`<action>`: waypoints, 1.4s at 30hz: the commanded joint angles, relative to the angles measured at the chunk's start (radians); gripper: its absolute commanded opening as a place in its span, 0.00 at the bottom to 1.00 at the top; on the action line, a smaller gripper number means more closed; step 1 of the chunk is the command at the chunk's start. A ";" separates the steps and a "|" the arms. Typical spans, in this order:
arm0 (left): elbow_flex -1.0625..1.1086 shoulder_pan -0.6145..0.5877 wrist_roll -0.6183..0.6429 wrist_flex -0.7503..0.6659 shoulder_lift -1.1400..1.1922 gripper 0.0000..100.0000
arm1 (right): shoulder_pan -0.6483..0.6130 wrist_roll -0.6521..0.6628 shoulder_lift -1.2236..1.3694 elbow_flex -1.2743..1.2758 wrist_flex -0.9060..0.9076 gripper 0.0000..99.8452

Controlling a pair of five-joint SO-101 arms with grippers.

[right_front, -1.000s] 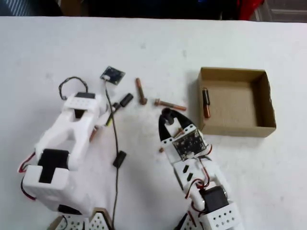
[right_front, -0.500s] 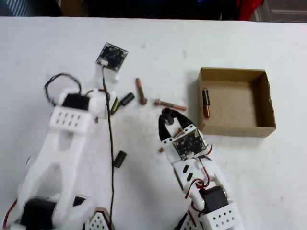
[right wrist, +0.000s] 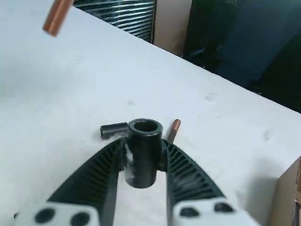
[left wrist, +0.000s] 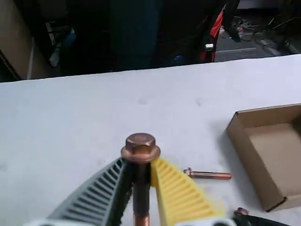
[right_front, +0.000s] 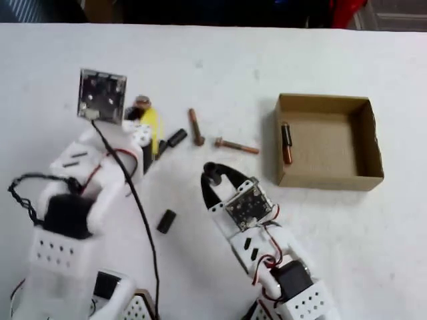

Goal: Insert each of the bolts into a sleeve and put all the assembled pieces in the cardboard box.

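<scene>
Left jaws grip bolt (left wrist: 140,151), now lifted, head up. Right jaws grip sleeve (right wrist: 142,155), moved toward 9 o'clock; bolt at its 10 o'clock. Joining looks next. Cardboard box (right_front: 327,140) at 3 o'clock.

One assembled piece (right_front: 286,143) lies inside the cardboard box (right_front: 327,179); two bolts lie just outside the box, a third bolt (right_front: 195,127) farther off.

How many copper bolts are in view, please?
5. One copper bolt sits in the left hand; a second, third and fourth lie on the white table; a fifth, sleeved, lies in the brown cardboard box. Others may be hidden.
</scene>
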 commanded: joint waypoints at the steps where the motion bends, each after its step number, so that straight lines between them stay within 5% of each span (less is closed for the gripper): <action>1: 0.069 0.076 0.091 -0.114 -0.131 0.02 | -0.005 -0.069 -0.015 0.009 -0.054 0.02; 14: 0.364 0.084 0.098 -0.411 -0.519 0.02 | -0.090 -0.074 -0.013 0.009 -0.150 0.02; 18: 0.370 0.108 0.100 -0.408 -0.536 0.02 | -0.165 -0.071 -0.013 0.009 -0.151 0.02; 42: 0.373 0.265 0.095 -0.379 -0.538 0.02 | -0.159 -0.071 -0.012 0.009 -0.142 0.02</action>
